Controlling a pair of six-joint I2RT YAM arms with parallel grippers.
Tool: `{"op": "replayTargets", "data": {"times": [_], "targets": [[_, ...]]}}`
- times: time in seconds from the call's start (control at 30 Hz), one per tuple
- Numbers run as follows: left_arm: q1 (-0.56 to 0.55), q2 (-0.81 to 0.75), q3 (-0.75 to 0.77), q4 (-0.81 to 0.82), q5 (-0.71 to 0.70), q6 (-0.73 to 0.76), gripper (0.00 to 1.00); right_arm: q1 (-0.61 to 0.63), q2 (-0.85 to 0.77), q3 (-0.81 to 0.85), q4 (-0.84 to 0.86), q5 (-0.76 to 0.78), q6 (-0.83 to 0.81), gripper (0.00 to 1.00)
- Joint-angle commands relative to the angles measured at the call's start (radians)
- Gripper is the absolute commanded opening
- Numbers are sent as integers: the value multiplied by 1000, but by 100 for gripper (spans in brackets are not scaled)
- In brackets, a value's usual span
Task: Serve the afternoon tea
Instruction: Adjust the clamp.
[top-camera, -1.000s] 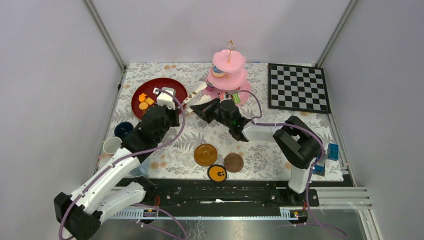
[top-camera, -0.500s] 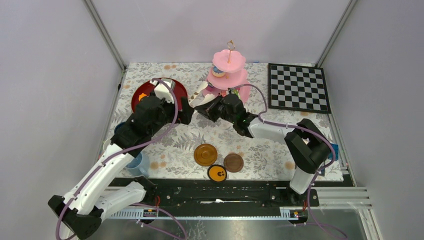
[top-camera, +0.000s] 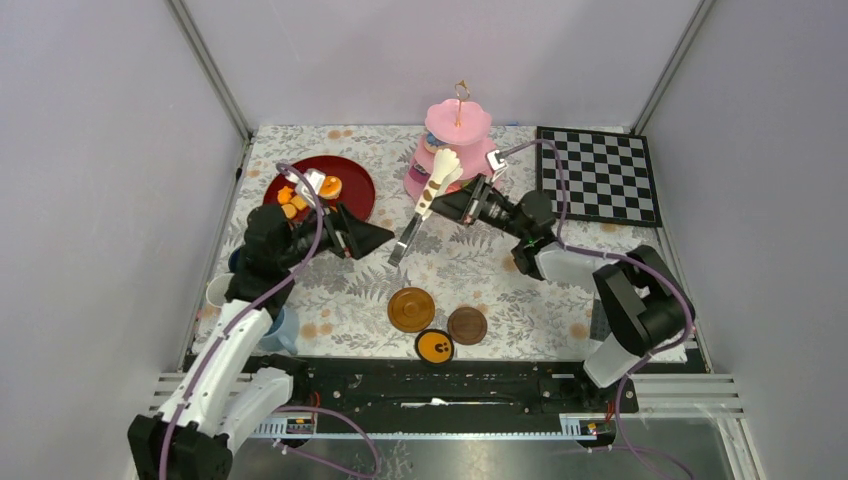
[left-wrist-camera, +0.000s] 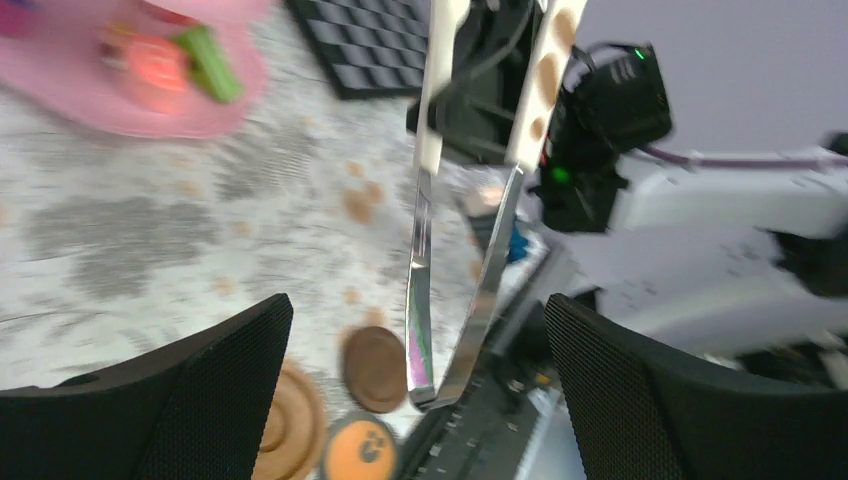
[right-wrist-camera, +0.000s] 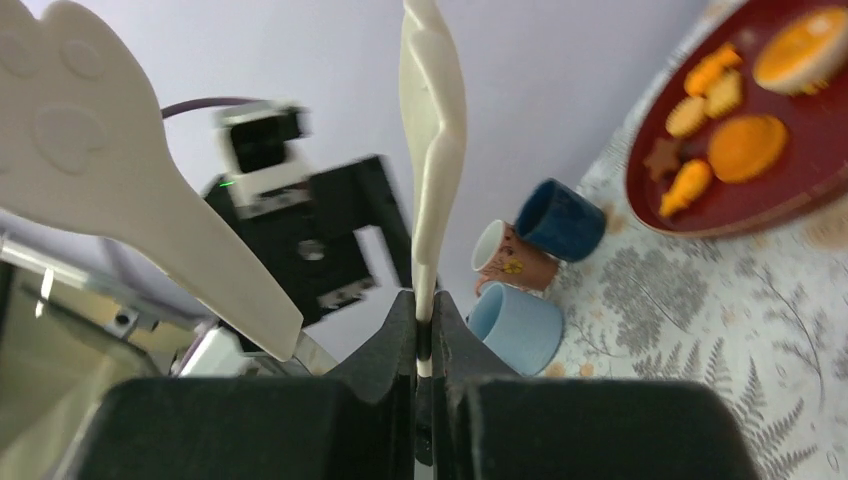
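A pair of tongs (top-camera: 424, 205) with white paw-shaped handles and metal blades hangs above the cloth, left of the pink cake stand (top-camera: 458, 140). My right gripper (top-camera: 468, 203) is shut on one white arm of the tongs (right-wrist-camera: 430, 150); the other arm (right-wrist-camera: 120, 170) is free. Just left of the blades, my left gripper (top-camera: 365, 237) is open. In the left wrist view the blades (left-wrist-camera: 470, 290) hang between its fingers (left-wrist-camera: 150, 400) untouched. The red plate (top-camera: 345, 170) carries orange pastries (top-camera: 290, 200) and a star biscuit (right-wrist-camera: 660, 155). Three saucers (top-camera: 411, 309) lie near the front.
A dark-blue cup (right-wrist-camera: 558, 220), a white cup (top-camera: 218, 290) and a light-blue cup (top-camera: 280, 328) sit at the left edge beside the left arm. The chessboard (top-camera: 597, 175) lies at the back right. Green and red pastries (left-wrist-camera: 205, 60) rest on the stand's bottom tier.
My left gripper opened, let go of the tongs and rose a little. The right gripper carried the tongs right, towards the cake stand.
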Motion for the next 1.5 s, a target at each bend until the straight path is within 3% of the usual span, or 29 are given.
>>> {"op": "replayTargets", "data": {"times": [0.0,0.17,0.37,0.53,0.73,0.93,1.23,1.47], "targets": [[14,12,-171,717,422,-424,99,-30,-82,8,243,-159,-42,0],[-36,18,-240,876,378,-456,99,-31,-43,12,392,-146,54,0],[-122,57,-235,890,319,-434,99,-29,33,44,487,-160,138,0],[-128,80,-224,846,260,-416,99,-27,16,41,484,-173,127,0],[-128,19,-187,633,95,-296,99,-24,-5,33,484,-178,127,0],[-155,115,-174,743,194,-392,99,-12,4,62,483,-181,129,0],[-203,125,-169,768,165,-389,99,14,15,84,483,-170,126,0],[-204,142,-236,925,112,-529,87,21,10,71,487,-146,88,0]]}}
